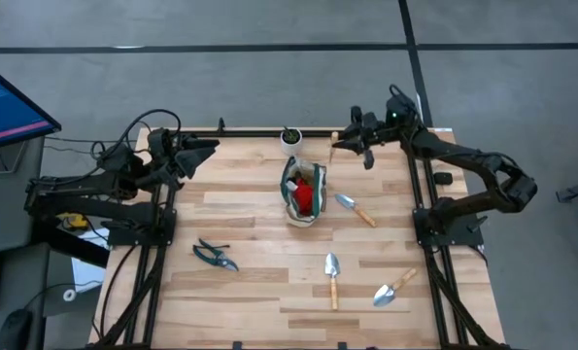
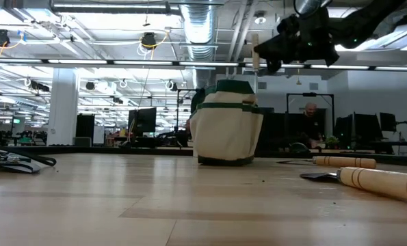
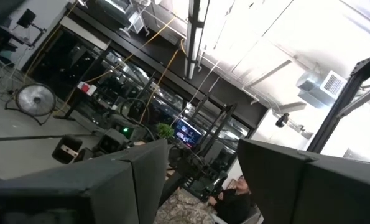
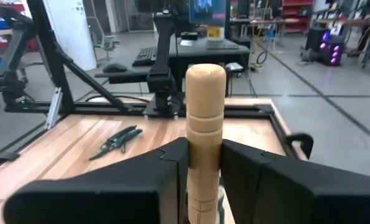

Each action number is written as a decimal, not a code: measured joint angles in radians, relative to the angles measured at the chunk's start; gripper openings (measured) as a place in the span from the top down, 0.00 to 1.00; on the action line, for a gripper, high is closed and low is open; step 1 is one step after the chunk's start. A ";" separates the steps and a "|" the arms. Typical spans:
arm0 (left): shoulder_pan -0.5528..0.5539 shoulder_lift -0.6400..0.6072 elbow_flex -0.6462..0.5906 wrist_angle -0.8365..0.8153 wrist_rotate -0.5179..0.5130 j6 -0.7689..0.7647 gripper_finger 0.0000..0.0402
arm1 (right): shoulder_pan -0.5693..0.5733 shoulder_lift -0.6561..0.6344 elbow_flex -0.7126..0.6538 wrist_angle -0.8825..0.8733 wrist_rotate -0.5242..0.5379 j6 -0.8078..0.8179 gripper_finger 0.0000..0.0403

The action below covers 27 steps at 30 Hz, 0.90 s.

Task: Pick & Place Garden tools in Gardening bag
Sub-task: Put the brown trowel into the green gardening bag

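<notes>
A wooden trowel handle (image 4: 205,124) is standing between my right gripper's (image 1: 344,143) fingers (image 4: 141,180), which are clenching it above the table's (image 1: 259,292) far edge, right of the white pot (image 1: 290,138). The gardening bag (image 1: 303,192) is sitting mid-table (a red item (image 1: 306,197) showing inside). Three trowels are lying on the boards: one (image 1: 355,208) just right of the bag, two (image 1: 333,278) (image 1: 393,289) nearer the front. Pruning shears (image 1: 215,255) are lying front left. My left gripper (image 1: 207,149) is hovering at the far left corner, fingers (image 3: 110,186) parted, holding nothing.
</notes>
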 joint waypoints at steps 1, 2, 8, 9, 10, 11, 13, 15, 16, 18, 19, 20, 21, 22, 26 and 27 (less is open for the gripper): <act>0.000 0.000 0.000 0.000 -0.002 0.000 0.54 | -0.008 0.000 0.000 -0.020 -0.006 -0.010 0.84; 0.000 0.000 0.000 0.000 -0.003 0.000 0.54 | -0.013 0.000 0.000 -0.039 -0.007 -0.022 0.84; 0.000 0.000 0.000 0.000 -0.026 0.000 0.54 | 0.029 0.010 -0.011 -0.065 -0.004 -0.065 0.84; 0.000 0.000 0.000 0.000 -0.035 0.000 0.54 | 0.041 0.015 -0.011 -0.061 -0.003 -0.065 0.84; 0.000 0.000 0.000 0.000 -0.040 0.000 0.54 | 0.053 0.019 -0.011 -0.056 -0.002 -0.065 0.84; 0.000 0.000 0.000 0.000 -0.043 0.000 0.54 | 0.066 0.023 -0.011 -0.050 0.000 -0.065 0.84; 0.000 0.000 0.000 0.000 -0.045 0.000 0.54 | 0.093 0.034 -0.011 -0.049 0.018 -0.065 0.84; 0.000 0.000 0.000 0.000 -0.045 0.000 0.54 | 0.116 0.045 -0.011 -0.052 0.019 -0.064 0.84; 0.000 0.000 0.000 0.000 -0.045 0.000 0.54 | 0.126 0.047 -0.011 -0.054 0.021 -0.061 0.84; 0.000 0.000 0.000 0.000 -0.045 0.000 0.54 | 0.143 0.044 -0.011 -0.048 0.022 -0.050 0.84; 0.000 0.000 0.000 0.000 -0.045 0.000 0.54 | 0.151 0.040 -0.011 -0.050 0.022 -0.040 0.84; 0.000 0.000 0.000 0.000 -0.045 0.000 0.54 | 0.157 0.032 -0.011 -0.051 0.022 -0.027 0.84; 0.000 0.000 0.000 0.000 -0.045 0.000 0.54 | 0.162 0.022 -0.011 -0.050 0.022 -0.014 0.84; 0.000 0.000 0.000 0.000 -0.044 0.000 0.54 | 0.170 0.011 -0.011 -0.049 0.022 -0.001 0.84; 0.000 0.000 0.000 -0.002 -0.044 0.000 0.54 | 0.214 -0.015 -0.011 -0.053 0.040 0.022 0.84; 0.000 0.000 0.000 -0.002 -0.044 0.000 0.54 | 0.229 -0.015 -0.011 -0.053 0.055 0.022 0.84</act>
